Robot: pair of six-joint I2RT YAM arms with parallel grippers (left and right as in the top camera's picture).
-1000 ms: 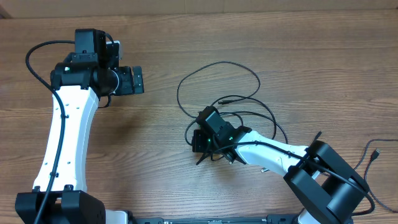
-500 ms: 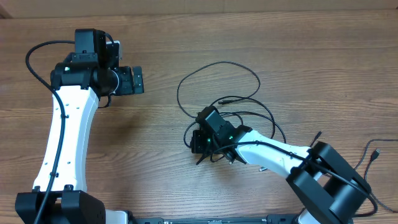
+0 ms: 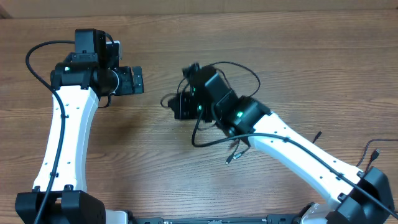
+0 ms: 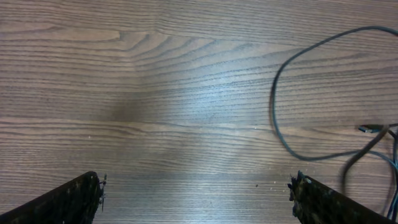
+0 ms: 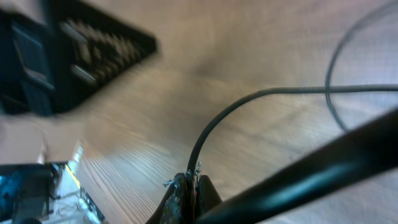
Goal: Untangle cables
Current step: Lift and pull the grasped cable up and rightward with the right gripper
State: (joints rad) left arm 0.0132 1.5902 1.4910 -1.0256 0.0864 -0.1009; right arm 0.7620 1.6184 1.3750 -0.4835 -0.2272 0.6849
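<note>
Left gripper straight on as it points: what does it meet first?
Likely bare brown wooden tabletop: the open left gripper frames only wood. The thin black cable lies right of that line; depth is unclear.

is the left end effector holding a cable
No, the left end effector is open and empty; the cable lies off to one side.

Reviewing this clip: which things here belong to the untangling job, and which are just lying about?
Job: cables; right gripper, shut on one strand; left gripper, open, holding nothing.
Not the job: thick black wiring on the left arm; wooden table.
</note>
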